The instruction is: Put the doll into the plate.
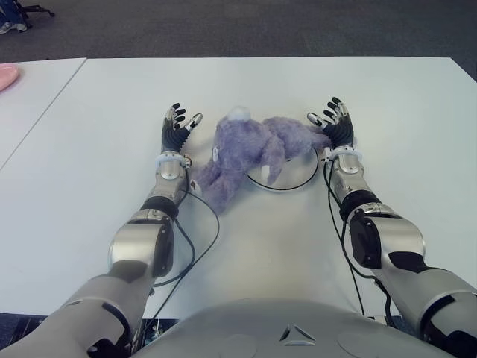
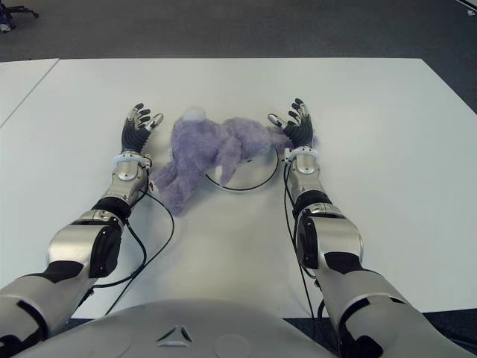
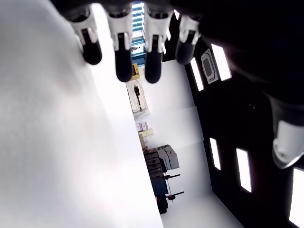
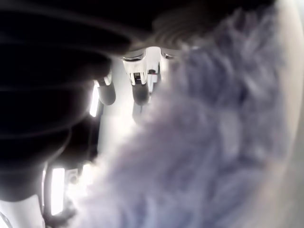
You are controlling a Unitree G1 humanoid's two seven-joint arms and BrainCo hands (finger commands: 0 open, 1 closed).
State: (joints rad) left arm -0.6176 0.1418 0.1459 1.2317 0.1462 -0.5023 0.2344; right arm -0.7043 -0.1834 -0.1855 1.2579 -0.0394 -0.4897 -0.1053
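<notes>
A fluffy purple doll [image 1: 246, 153] lies on the white table [image 1: 387, 97] between my two hands. Its right part lies over a white plate with a dark rim [image 1: 292, 186], and its lower left part trails onto the table. My left hand [image 1: 179, 125] stands just left of the doll with its fingers [image 3: 123, 57] spread and nothing in them. My right hand [image 1: 333, 121] is at the doll's right end, fingers extended and open. In the right wrist view purple fur [image 4: 209, 142] presses close against that palm, but the fingers [image 4: 140, 92] do not curl around it.
A pink object [image 1: 6, 74] sits at the far left on the adjoining table. Black cables [image 1: 195, 246] run along both forearms onto the tabletop. The table's far edge [image 1: 268, 58] meets dark carpet.
</notes>
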